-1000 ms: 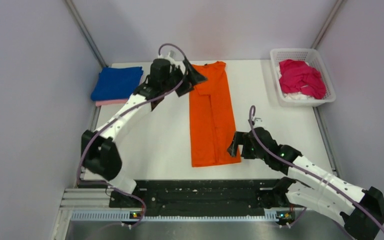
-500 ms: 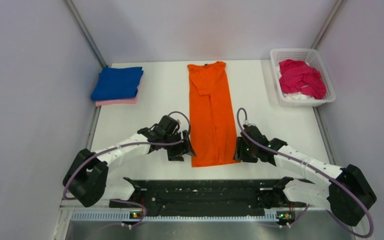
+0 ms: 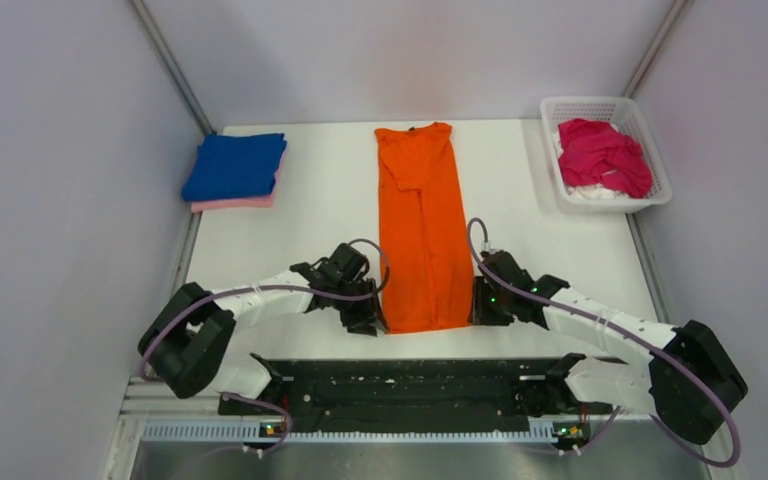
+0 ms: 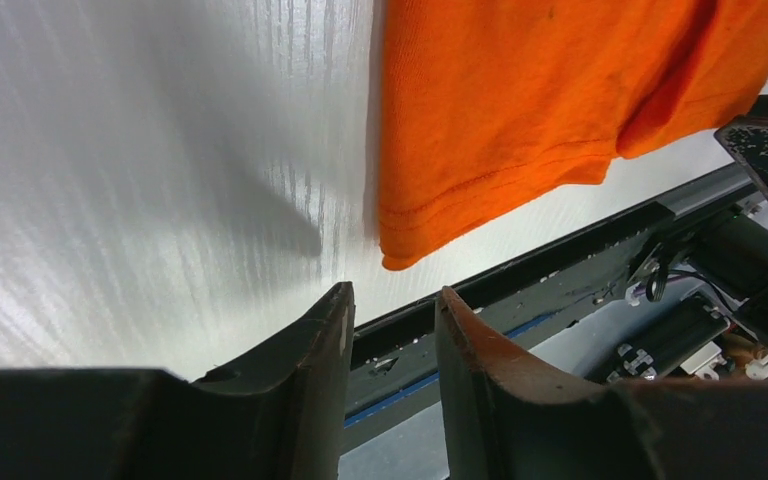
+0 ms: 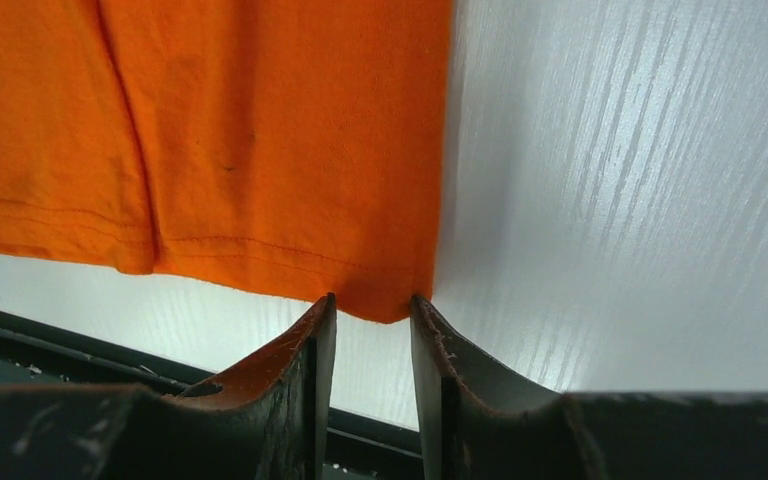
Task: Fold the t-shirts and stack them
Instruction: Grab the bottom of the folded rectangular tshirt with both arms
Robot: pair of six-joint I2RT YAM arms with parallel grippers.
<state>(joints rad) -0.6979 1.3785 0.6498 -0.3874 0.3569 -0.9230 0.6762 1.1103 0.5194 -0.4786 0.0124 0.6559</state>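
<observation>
Since one second ago, the left arm has swung from the collar end of the orange t-shirt (image 3: 420, 230) to its near end. The left gripper (image 3: 368, 318) now sits at the near-left hem corner. The right gripper (image 3: 478, 300) has shifted only slightly and sits at the near-right hem corner.

**Position.** The orange t-shirt lies flat in the middle of the table (image 3: 300, 230), with both sides already folded in to form a narrow strip. Its long axis runs from the near edge to the far edge. The collar points away from the arm bases and the hem points toward them.

**Gripper state.** Both pincers stand apart and neither holds cloth. In the left wrist view, the hem corner lies just ahead of the fingertips. In the right wrist view, the corner sits at the mouth of the gap.

**Step in hand.** You are most likely taking hold of the two hem corners for the crosswise fold.

**Next move.** Advance the left gripper onto its corner, clamp both corners, then lift evenly and carry the hem toward the collar.

**Other items.** The blue t-shirt (image 3: 235, 165) rests folded on the pink t-shirt (image 3: 232, 204) at far left. The magenta t-shirt (image 3: 605, 155) is unfolded in the basket (image 3: 610, 103).
</observation>
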